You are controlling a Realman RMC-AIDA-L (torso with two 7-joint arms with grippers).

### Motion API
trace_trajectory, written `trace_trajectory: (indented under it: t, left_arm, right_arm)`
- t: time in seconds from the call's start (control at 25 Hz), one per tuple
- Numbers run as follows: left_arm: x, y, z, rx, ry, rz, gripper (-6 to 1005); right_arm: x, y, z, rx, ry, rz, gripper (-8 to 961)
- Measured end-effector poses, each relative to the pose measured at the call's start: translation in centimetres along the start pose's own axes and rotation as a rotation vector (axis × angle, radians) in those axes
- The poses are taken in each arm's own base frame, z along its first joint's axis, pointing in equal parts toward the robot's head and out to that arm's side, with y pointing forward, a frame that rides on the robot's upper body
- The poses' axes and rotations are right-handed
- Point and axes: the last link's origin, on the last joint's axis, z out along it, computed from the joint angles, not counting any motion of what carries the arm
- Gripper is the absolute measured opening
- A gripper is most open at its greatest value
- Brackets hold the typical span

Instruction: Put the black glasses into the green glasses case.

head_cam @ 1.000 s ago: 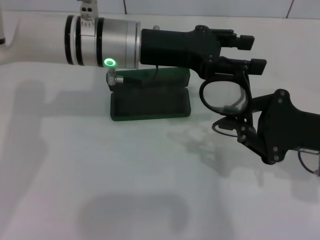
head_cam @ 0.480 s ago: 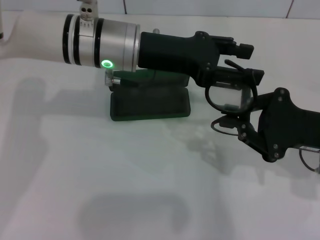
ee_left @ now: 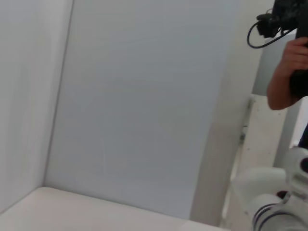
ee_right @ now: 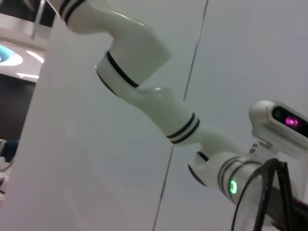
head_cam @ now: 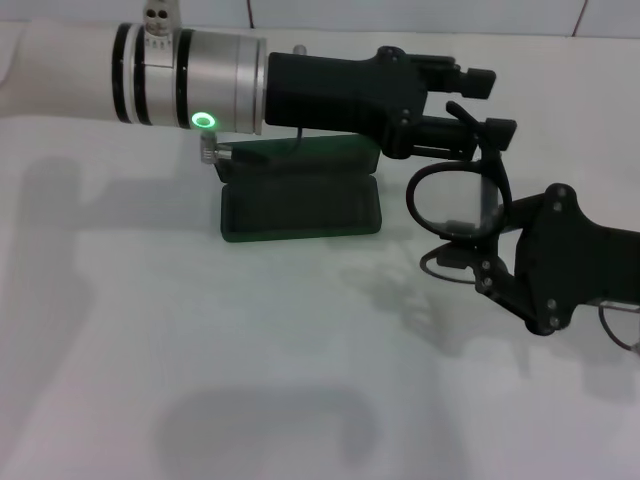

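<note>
Glasses [head_cam: 452, 198]: held in the air right of the case, between both claws.
Left claw [head_cam: 487, 105]: open at the glasses' top rim.
Right claw [head_cam: 478, 252]: gripping the glasses from the right.
Case [head_cam: 300, 207]: open on the white surface [head_cam: 200, 350].

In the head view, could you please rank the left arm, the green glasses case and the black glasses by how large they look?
1. Left arm: largest, though it is raised nearer the camera.
2. Green glasses case: open on the table, partly hidden behind the arm.
3. Black glasses: smallest, held up between the left gripper and the right gripper.
</note>
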Motion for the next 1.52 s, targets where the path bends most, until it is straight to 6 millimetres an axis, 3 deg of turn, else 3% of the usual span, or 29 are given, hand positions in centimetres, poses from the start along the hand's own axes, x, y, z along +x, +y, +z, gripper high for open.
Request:
trace_trajectory:
  t: [0.4,1.52]
  left_arm:
    - [-0.7,0.6,0.6,-0.030,-0.034,0.092,711]
    - [0.1,0.7,1.1,-0.047,-0.003,0.168,711]
  right_arm:
    - [-1.2,0.5,0.0,-0.075,-0.063,0.063,118]
    - [-0.4,0.5,0.7,-0.075,-0.020,0.105,120]
